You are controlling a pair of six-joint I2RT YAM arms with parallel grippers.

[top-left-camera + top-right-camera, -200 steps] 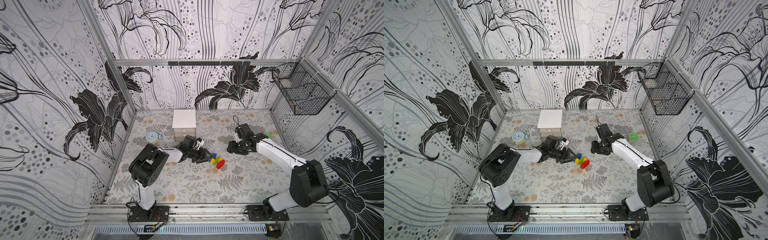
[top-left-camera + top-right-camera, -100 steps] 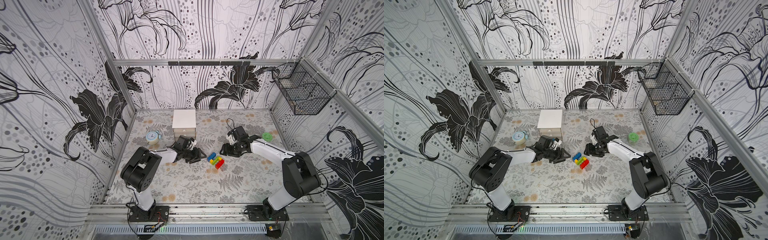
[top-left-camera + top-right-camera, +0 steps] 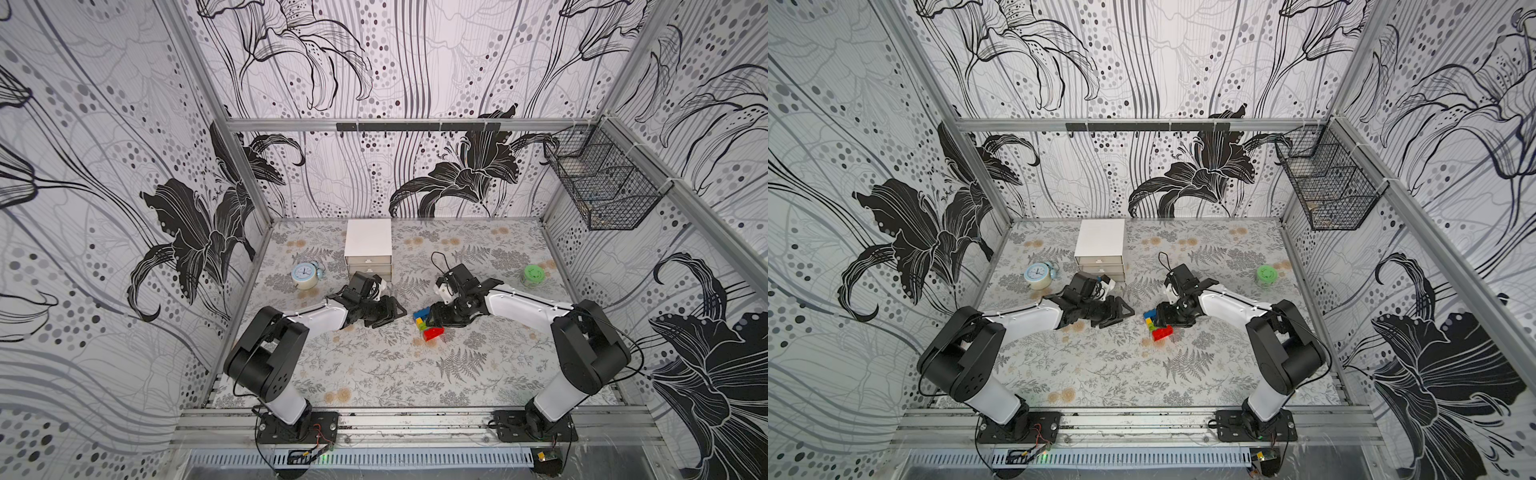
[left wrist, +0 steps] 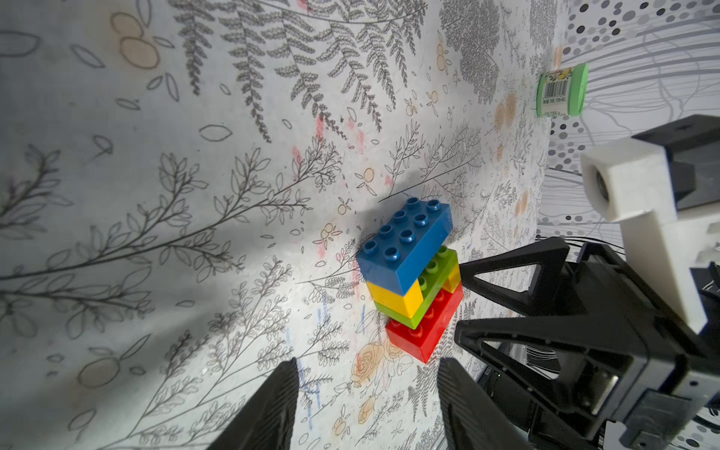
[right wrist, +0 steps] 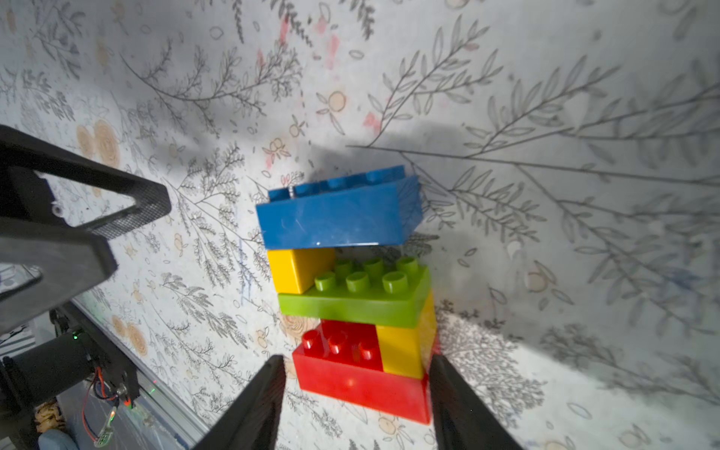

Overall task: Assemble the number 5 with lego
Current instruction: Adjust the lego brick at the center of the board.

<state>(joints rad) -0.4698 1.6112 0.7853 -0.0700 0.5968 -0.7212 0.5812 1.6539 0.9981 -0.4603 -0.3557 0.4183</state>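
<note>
In both top views the right pincer covers a good chunk of the number 5, so we barely make out its middle layers. In the right wrist view the picture edge chops off the pincer's fingers, and we can't tell if they touch the red brick. Whatever's in the wire basket is too small for us.

Bright, soft shadows, blurred wrist-view edges

Lego stack — blue, yellow, green, yellow, red; fern-print table.
</note>
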